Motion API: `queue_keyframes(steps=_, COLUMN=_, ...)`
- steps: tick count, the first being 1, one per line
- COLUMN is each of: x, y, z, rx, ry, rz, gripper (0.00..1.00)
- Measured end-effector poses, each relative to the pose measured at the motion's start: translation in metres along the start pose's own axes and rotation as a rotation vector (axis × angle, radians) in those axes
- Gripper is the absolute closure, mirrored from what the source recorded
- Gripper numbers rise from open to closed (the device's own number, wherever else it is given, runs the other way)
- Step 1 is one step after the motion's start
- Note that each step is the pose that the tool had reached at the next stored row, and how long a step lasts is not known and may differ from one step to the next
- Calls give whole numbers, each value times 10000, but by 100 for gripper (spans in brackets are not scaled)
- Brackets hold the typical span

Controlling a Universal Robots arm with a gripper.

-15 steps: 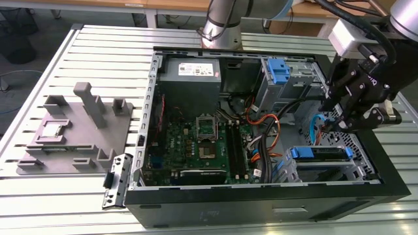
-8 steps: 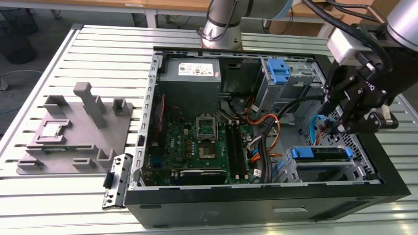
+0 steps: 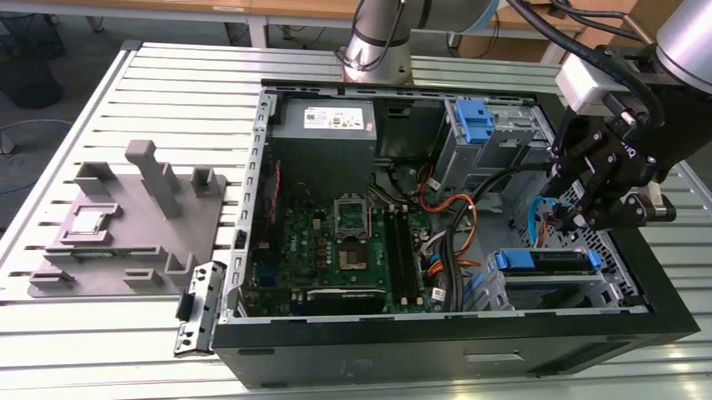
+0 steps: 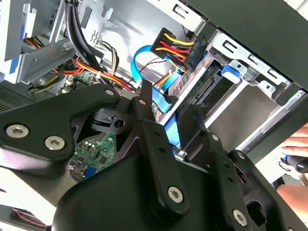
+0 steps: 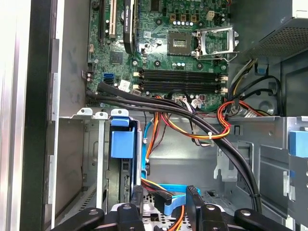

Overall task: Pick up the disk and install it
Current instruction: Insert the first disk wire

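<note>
In the exterior view the arm (image 3: 679,33) is cut off at 2 o'clock, and the gripper (image 3: 579,221) hides the case (image 3: 445,350) interior behind it. The disk (image 3: 542,260) sits mostly buried in its bay, only its blue-framed edge showing. In the second wrist view a hand (image 4: 294,166) is cropped at 3 o'clock.

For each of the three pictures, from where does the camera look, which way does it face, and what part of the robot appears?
Exterior view: off the arm, above, looking down into the open computer case; the arm and gripper hang at its right.
First wrist view: on the arm, facing the motherboard; gripper fingers show.
Second wrist view: on the arm, facing the disk in its bay; gripper.
Shared: blue cable.
</note>
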State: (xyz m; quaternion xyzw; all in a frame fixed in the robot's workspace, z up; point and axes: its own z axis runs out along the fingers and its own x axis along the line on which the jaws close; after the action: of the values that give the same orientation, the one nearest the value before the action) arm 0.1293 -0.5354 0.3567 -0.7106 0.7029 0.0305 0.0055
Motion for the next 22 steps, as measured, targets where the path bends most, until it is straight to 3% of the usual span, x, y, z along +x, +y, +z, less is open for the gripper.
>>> queue_keyframes(steps=4, x=0, y=0, z=0, rx=0, ry=0, rz=0, gripper=53)
queue_keyframes(steps=5, x=0, y=0, z=0, rx=0, ry=0, rz=0, gripper=60)
queue_keyframes(steps=6, x=0, y=0, z=0, rx=0, ry=0, rz=0, gripper=60)
queue_keyframes(steps=7, x=0, y=0, z=0, rx=0, ry=0, rz=0, gripper=71)
queue_keyframes(steps=10, x=0, y=0, z=1, rx=0, ry=0, rz=0, gripper=79)
queue_keyframes(steps=22, x=0, y=0, z=1, rx=0, ry=0, rz=0, gripper=79)
